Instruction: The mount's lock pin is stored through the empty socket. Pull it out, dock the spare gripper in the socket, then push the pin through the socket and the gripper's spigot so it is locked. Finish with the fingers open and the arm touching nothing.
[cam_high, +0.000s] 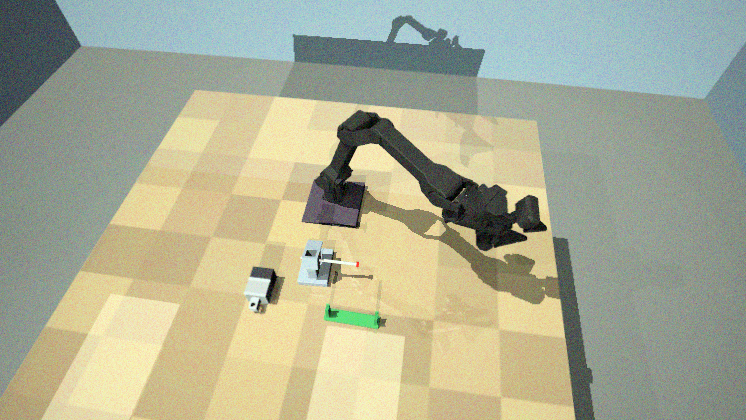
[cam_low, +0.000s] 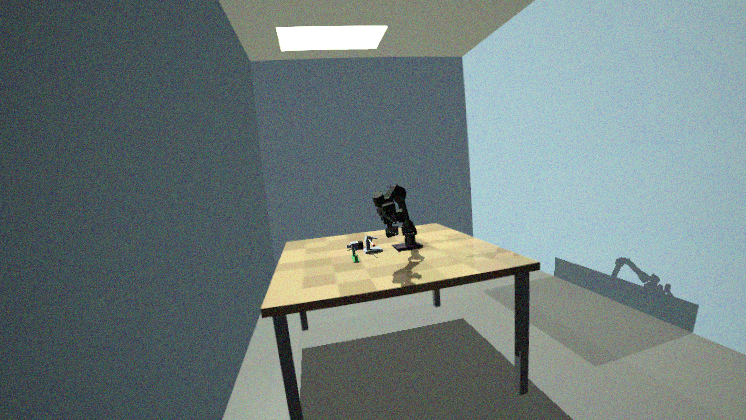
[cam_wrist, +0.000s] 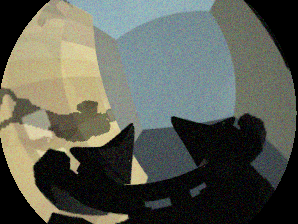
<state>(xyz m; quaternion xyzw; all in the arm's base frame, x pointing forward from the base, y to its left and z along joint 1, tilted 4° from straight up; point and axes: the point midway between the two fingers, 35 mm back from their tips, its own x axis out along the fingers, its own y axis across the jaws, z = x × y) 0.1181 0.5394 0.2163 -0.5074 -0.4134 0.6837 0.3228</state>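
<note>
The light grey mount (cam_high: 306, 278) (cam_low: 372, 250) stands upright on the table with its socket (cam_high: 311, 264). The white lock pin (cam_high: 341, 262) with a red end goes into the side of the socket and sticks out to the right in the top view. The spare gripper (cam_high: 259, 285) (cam_low: 357, 244), black and light grey, lies on the table to the left of the mount, its small spigot (cam_high: 254, 303) toward the front. My gripper (cam_high: 535, 233) (cam_wrist: 152, 122) is open and empty, raised above the table's right side, far from the mount and pin.
A green cradle (cam_high: 352, 317) (cam_low: 355, 258) with two end posts stands in front of the mount. The arm's dark base plate (cam_high: 323, 216) is behind the mount. The table's right edge (cam_high: 554, 250) lies close to my gripper.
</note>
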